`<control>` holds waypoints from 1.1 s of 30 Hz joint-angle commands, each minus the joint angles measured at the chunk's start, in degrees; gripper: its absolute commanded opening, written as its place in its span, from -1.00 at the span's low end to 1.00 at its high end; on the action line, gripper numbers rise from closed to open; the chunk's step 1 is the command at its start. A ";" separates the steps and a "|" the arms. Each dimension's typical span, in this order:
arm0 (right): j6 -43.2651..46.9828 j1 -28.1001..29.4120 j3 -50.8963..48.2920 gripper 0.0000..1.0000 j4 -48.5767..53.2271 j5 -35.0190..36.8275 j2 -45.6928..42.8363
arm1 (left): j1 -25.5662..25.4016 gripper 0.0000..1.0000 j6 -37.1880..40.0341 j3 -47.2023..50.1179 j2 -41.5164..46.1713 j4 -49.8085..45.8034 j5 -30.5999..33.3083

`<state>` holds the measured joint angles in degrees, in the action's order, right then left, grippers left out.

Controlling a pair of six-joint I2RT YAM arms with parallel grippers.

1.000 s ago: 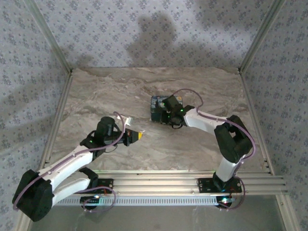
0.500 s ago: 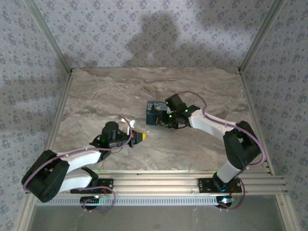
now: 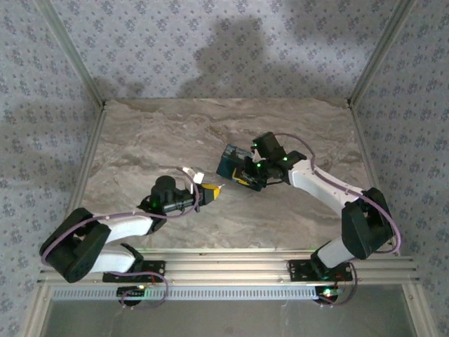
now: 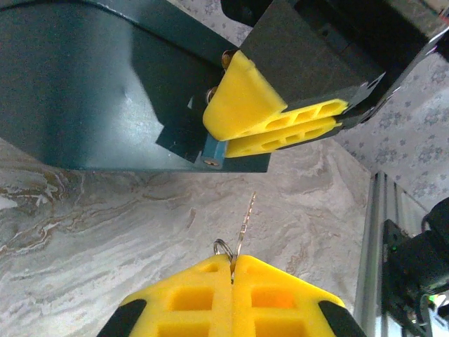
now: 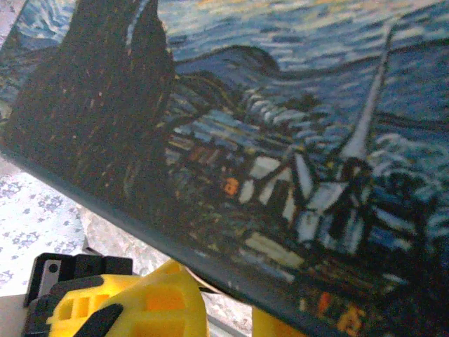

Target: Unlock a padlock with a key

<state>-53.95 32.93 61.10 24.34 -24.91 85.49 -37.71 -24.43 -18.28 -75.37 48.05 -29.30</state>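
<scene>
Clamping the padlock (image 3: 230,161) at one corner, the right gripper (image 3: 247,177) has its yellow fingers (image 4: 270,116) closed on it over the marbled table (image 3: 154,133). The left gripper (image 4: 231,265) pinches the key (image 4: 242,228), whose thin blade points at the padlock, just short of touching.

The box (image 4: 105,84) has smooth dark teal sides with a dull sheen; its printed face looks satin, with painted-looking brushwork; the key (image 4: 243,223) is thin bare metal, its small ring bright and glossy; the pads (image 4: 189,302) of the left gripper (image 4: 231,261) and of the right gripper (image 3: 247,175) are matt yellow plastic, moulded with open cells; the table (image 4: 105,225) is smooth and marble-patterned, faintly glossy; the rail (image 4: 372,239) is pale brushed metal.
</scene>
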 commanded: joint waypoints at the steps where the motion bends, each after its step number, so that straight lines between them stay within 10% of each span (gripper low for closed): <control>1: -1.37 -1.09 2.44 -1.00 1.40 -3.52 -1.82 | -1.80 -1.00 5.22 -3.42 -1.88 2.53 0.99; 33: -1.96 -2.72 2.84 -1.00 1.26 -4.76 -1.69 | -2.35 -1.00 4.21 -8.97 -17.62 14.42 0.95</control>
<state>-55.35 30.59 62.50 27.97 -28.10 85.49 -39.77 -18.52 -25.91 -91.68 56.53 -28.45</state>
